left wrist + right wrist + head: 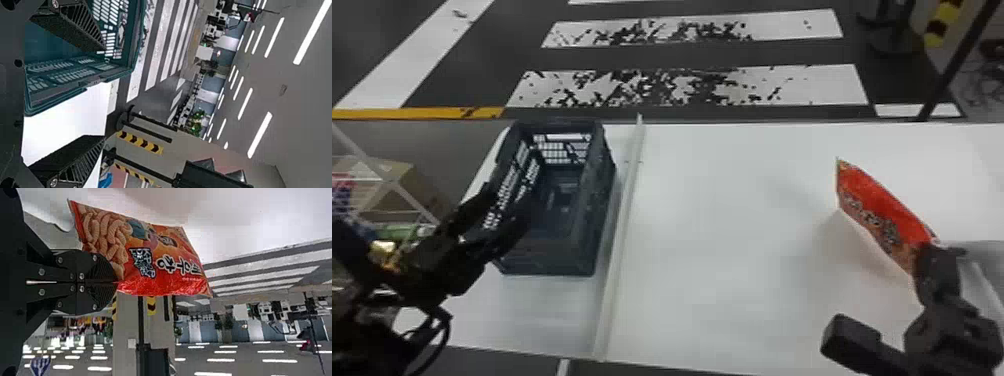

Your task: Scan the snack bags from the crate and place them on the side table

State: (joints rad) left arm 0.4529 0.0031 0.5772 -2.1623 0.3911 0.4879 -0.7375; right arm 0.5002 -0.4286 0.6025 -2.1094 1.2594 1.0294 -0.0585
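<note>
- Right pincer (114, 282): pressed together, clamped on one end of the bag. Left pincer (103, 94): fingers spread apart, nothing between, poised at the crate.
- Beneath and ahead of both pincers: table (732, 225), one, white.
- Just beside left pincer, well to the left of right pincer: crate (597, 200), one, upright on the table. Touching left pincer or not: cannot tell.
- Between left and right pincers: strip (624, 215), one, pale, running beside the crate.
- Beyond right pincer's fingertips: bag (877, 215), orange-red, tilted, seemingly held off the table.
- Likely slip or swing of the bag, from a grip at one end only, with most of its length free.
- Possible crumpling from too hard a squeeze, perhaps spoiling the scan. Possible missed scan, too, from a poor tilt or from fingers covering part of the print.
- Possible shove of the crate, from lowering left pincer against its wall.
- Count: two pincers, one table, one crate, one strip, one bag held. Outward of left pincer, coloured packs (342, 192), too blurred to count.
</note>
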